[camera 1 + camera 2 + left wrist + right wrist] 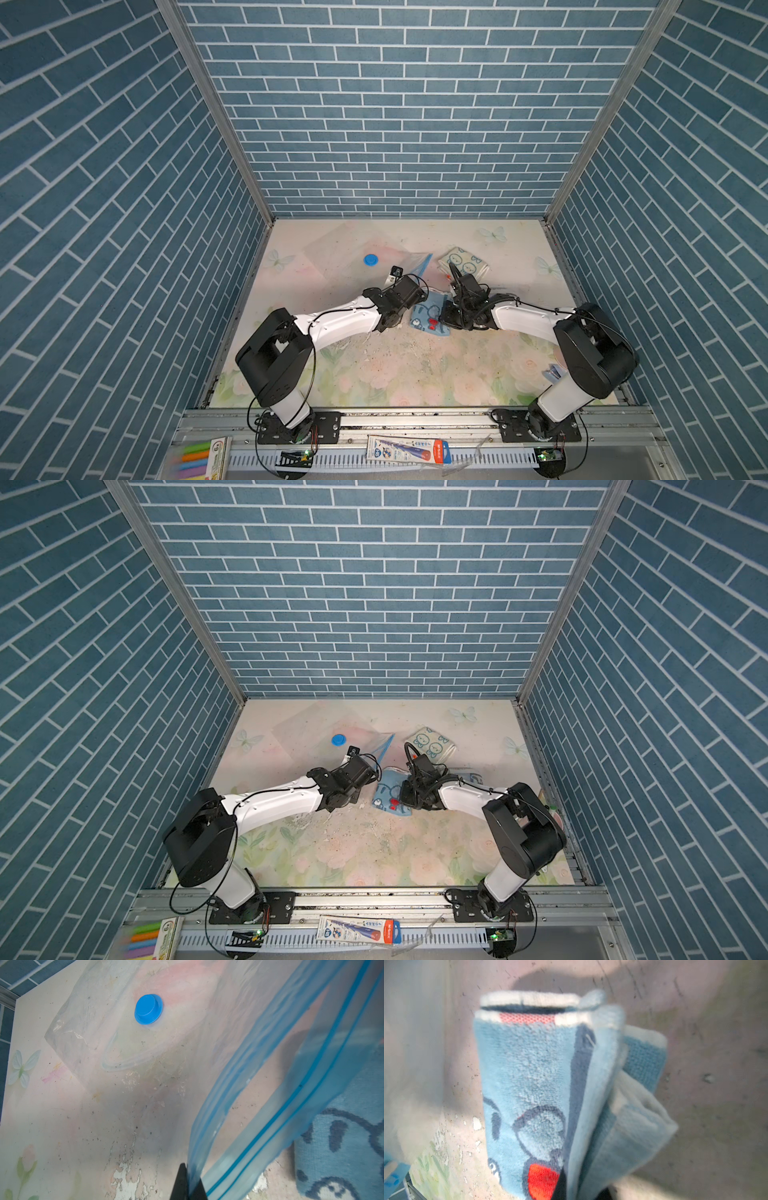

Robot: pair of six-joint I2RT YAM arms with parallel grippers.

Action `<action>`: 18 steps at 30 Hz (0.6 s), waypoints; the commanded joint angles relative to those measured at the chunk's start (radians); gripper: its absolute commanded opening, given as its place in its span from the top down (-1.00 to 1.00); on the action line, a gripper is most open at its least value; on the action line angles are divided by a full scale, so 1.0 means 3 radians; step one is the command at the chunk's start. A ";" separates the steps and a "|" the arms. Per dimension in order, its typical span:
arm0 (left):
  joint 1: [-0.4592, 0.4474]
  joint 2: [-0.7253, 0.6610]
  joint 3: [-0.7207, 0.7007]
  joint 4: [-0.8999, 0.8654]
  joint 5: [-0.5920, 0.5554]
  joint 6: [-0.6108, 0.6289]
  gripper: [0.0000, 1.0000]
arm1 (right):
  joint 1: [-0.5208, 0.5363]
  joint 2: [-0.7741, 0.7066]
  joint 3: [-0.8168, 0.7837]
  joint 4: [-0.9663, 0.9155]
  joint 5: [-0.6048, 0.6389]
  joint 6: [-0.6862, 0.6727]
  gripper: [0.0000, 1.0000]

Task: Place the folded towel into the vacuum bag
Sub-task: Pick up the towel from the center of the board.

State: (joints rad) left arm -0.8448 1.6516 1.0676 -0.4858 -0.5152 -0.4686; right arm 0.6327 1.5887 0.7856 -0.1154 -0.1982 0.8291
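Observation:
The vacuum bag [332, 253] lies flat at the back left of the table, hazy and clear, with its round blue valve cap [370, 260] [148, 1008] on top. Its blue zip strip [291, 1095] is lifted off the table. My left gripper [190, 1176] [395, 275] is shut on that zip edge. Just right of the bag's mouth is the folded towel [428, 318] [529, 1074], light blue with a dark cartoon outline and a red patch. My right gripper [579, 1188] is shut on its layered edge, and the towel looks raised a little from the table.
A cream folded cloth with cartoon faces [463, 262] lies behind the right gripper. Blue brick-pattern walls close in three sides. A small blue item [555, 372] sits by the right arm's elbow. A pen packet [409, 449] and coloured markers [195, 457] rest on the front rail.

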 commanded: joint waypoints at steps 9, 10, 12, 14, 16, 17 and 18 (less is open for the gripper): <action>0.0010 0.0030 0.0142 -0.0236 -0.0141 -0.0096 1.00 | -0.0283 -0.0882 -0.0015 0.0136 -0.0182 -0.0187 0.96; 0.0009 0.0037 0.0152 -0.0240 -0.0136 -0.0098 1.00 | -0.0319 -0.0933 0.0011 0.0080 -0.0220 -0.0187 0.97; 0.0009 0.0047 0.0168 -0.0230 -0.0117 -0.0093 1.00 | -0.0380 -0.1024 0.0050 -0.0014 -0.0291 -0.0187 0.97; 0.0014 0.0059 0.0189 -0.0212 -0.0084 -0.0090 1.00 | -0.0422 -0.1110 0.0089 -0.0120 -0.0351 -0.0168 0.98; 0.0038 0.0065 0.0205 -0.0181 -0.0017 -0.0093 1.00 | -0.0462 -0.1197 0.0126 -0.0210 -0.0456 -0.0124 0.98; 0.0051 0.0064 0.0205 -0.0160 0.0020 -0.0095 1.00 | -0.0476 -0.1235 0.0139 -0.0247 -0.0516 -0.0109 0.98; 0.0066 0.0066 0.0196 -0.0128 0.0056 -0.0088 1.00 | -0.0487 -0.1281 0.0154 -0.0296 -0.0573 -0.0096 0.99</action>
State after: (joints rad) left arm -0.8387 1.6630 1.1053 -0.5251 -0.5198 -0.4858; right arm 0.4953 1.2510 0.7971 -0.1471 -0.3019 0.8036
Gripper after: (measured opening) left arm 0.051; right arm 0.131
